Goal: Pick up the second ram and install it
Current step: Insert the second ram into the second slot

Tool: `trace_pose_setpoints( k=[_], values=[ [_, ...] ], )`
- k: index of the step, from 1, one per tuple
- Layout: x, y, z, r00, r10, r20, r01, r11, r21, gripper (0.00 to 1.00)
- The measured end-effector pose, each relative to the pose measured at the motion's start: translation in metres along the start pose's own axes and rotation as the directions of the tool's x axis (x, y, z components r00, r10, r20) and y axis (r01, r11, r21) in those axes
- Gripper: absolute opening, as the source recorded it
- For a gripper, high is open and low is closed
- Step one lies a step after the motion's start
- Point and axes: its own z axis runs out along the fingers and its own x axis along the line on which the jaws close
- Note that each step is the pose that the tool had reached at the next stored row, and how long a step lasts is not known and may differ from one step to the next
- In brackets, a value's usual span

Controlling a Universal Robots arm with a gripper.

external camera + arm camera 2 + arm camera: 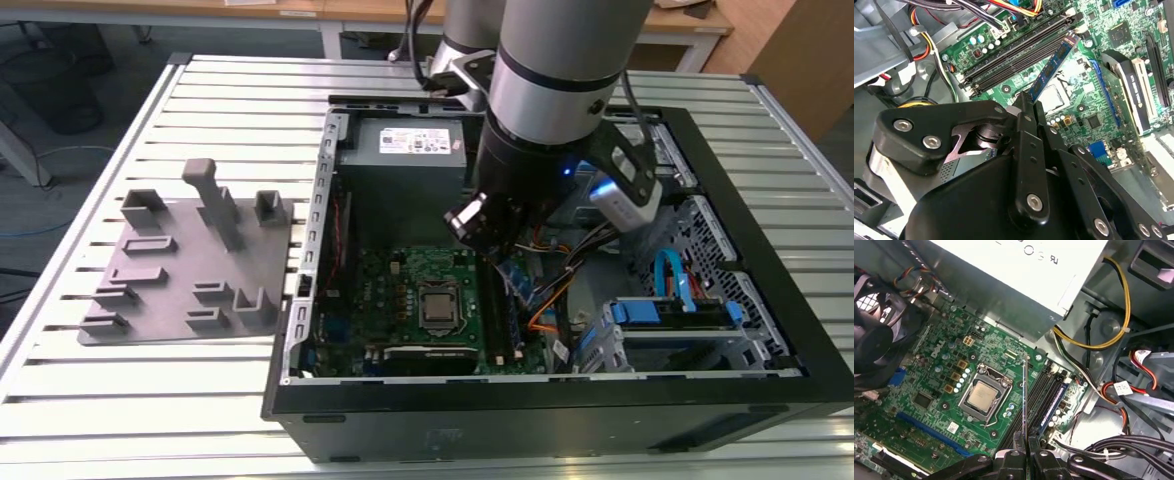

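Here, a white slatted desk [200,100] carries an open black computer case [534,400] lying on its side. A grey plastic fixture [187,270] with upright blocks sits beside the case, toward the exterior view's left. The silver-and-black arm [554,90] reaches down into the case from above. It passes in front of the grey power supply [400,150] that sits at the far end of the case.

The green motherboard [400,280] covers the case floor. In the first wrist view a black fan [874,340] sits at one edge of the board, and yellow and black cables [1114,335] loop beside the power supply.

The gripper [1029,102] hangs low over the board, and its black fingers [1026,125] are clamped tight on one end of the second ram [1054,67]. The stick is dark with bluish label patches and juts out from the fingertips above the board, clear of any slot. In the second wrist view its far end comes close to the end of the long black slot rails [1014,55], and its length crosses at a slant over the edge of the processor socket [1053,100]. In the first wrist view the ram [1024,395] shows edge-on as a thin upright line rising from the gripper [1024,452]. There it lies between the silver processor [983,395] and the slot rails [1044,390], just beside the rails. In the exterior view the gripper [487,235] is above the rails, with the bluish stick [518,283] below it.
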Motion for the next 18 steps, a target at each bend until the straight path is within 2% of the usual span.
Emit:
trace_pose_setpoints(
  k=[5, 9, 13, 18],
  values=[
    [0.0000, 0.0000, 0.0003, 0.9990, 0.046, 0.0015, -0.046, 0.9990, 0.0012, 0.14],
    [0.0000, 0.0000, 0.0006, 0.9945, 0.104, 0.0035, -0.104, 0.9945, 0.0025, 0.14],
    [0.0000, 0.0000, 0.0009, 0.9854, 0.170, 0.0058, -0.170, 0.9854, 0.0039, 0.14],
    [0.0000, 0.0000, 0.0013, 0.9679, 0.251, 0.0088, -0.251, 0.9680, 0.0054, 0.14]
  ],
)
